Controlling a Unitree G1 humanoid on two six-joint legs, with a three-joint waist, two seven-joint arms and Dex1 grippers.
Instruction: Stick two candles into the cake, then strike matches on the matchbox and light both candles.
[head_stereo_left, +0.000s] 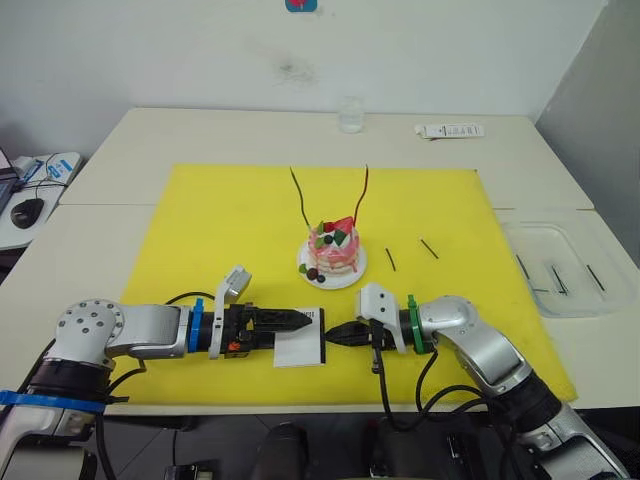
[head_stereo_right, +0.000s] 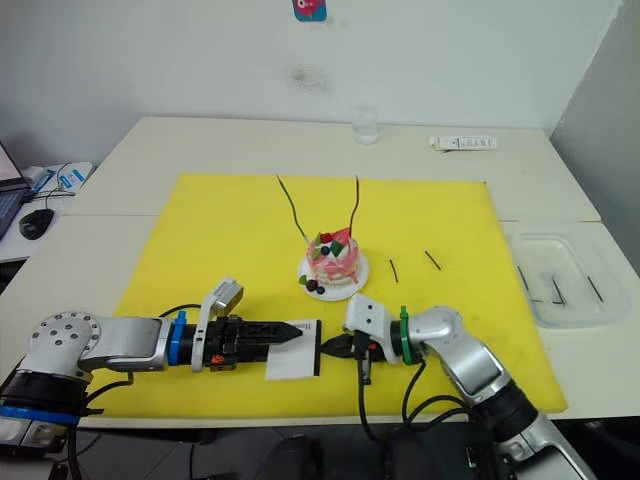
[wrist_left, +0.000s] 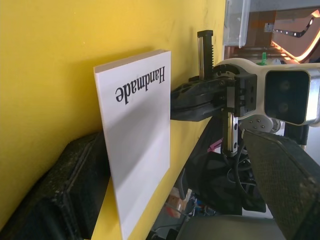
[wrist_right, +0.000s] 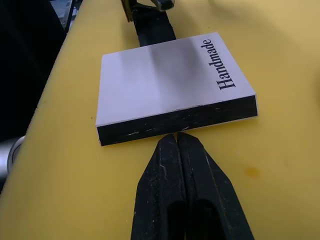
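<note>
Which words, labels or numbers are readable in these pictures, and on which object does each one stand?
"Handmade": dark print on the white face of the matchbox.
White strip-shaped item at the far table edge: dark markings, too small to read.
Blue-and-red sign on the wall: cut off, not readable.
No other text is visible.

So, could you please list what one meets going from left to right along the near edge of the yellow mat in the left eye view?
Left hand → matchbox → right hand, its tips closed at the matchbox's black striking edge.
</note>
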